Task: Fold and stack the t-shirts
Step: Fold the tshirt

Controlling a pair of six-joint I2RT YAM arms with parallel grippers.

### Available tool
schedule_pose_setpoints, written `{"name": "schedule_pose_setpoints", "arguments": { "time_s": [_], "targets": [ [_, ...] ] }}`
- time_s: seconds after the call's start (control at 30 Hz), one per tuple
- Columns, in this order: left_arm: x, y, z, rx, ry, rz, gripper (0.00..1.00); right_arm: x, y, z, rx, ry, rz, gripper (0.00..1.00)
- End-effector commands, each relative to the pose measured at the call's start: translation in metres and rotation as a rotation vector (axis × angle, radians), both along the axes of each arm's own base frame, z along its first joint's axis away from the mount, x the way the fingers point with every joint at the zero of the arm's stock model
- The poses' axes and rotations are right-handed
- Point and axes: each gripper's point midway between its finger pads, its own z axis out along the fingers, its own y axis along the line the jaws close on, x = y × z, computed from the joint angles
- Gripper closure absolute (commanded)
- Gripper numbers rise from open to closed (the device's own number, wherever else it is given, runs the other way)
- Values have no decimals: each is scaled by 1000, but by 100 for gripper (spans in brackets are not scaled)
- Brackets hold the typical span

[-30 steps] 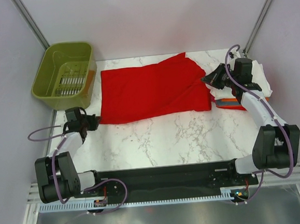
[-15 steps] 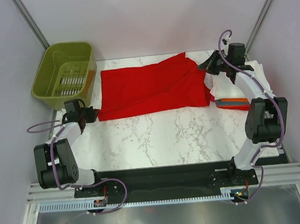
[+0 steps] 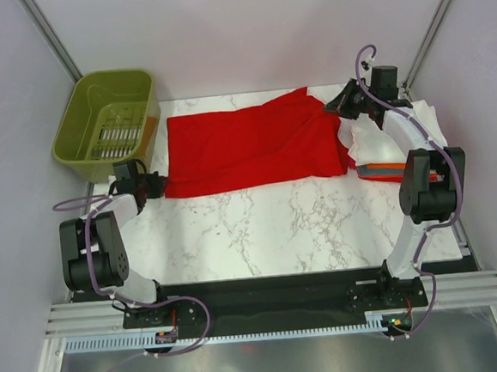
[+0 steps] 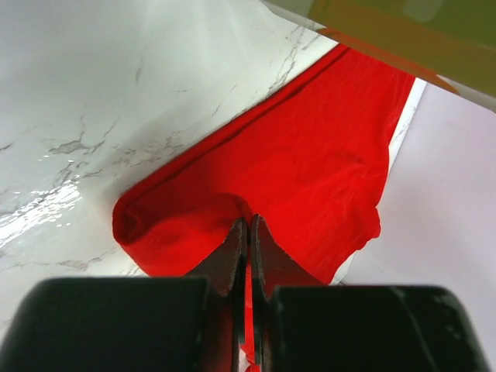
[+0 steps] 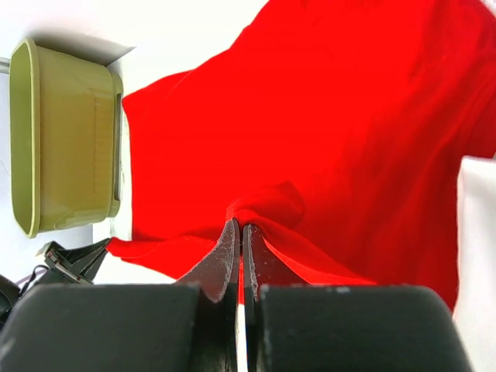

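The bright red t-shirt (image 3: 250, 144) lies spread across the far half of the marble table, stretched left to right. My left gripper (image 3: 156, 183) is shut on its near left corner, seen as pinched red cloth in the left wrist view (image 4: 249, 226). My right gripper (image 3: 332, 107) is shut on the shirt's far right edge; the right wrist view shows the cloth (image 5: 310, 132) bunched at the closed fingertips (image 5: 240, 229). A stack of folded shirts (image 3: 392, 144), white on top with orange and grey edges, sits at the right, partly under the right arm.
An olive-green plastic basket (image 3: 106, 124) stands at the far left corner, close to the shirt's left edge, and shows in the right wrist view (image 5: 66, 139). Grey walls close in left, right and behind. Bare marble (image 3: 278, 227) lies in front of the shirt.
Both grippers have moved toward the back of the table, carrying the shirt's near edge with them. The shirt now lies narrower and further back. The right gripper has swung back beside the folded stack.
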Motion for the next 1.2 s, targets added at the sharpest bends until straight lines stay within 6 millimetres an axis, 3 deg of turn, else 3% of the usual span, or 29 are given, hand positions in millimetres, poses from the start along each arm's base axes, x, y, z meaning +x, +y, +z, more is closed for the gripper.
{"name": "schedule_pose_setpoints", "arguments": {
  "time_s": [0.0,0.8,0.9,0.93,1.0,1.03,1.17],
  "targets": [
    [22,4,20,-17,-75,42,98,17,-2,24,-32,-85,7,100],
    [43,5,18,-36,-109,72,98,40,-17,2,-60,-27,-34,100],
    [49,3,17,-39,-126,63,86,45,-17,-3,-55,-18,-41,100],
    [50,1,16,-41,-131,56,75,46,-17,-1,-55,-22,-41,100],
    [52,0,19,-39,-148,51,59,49,-19,-2,-57,-23,-49,94],
    [51,0,19,-31,-148,51,55,50,-18,-4,-59,-23,-51,71],
    [46,2,28,-18,-171,59,39,46,-16,3,-68,-42,-55,46]
  ]
}}
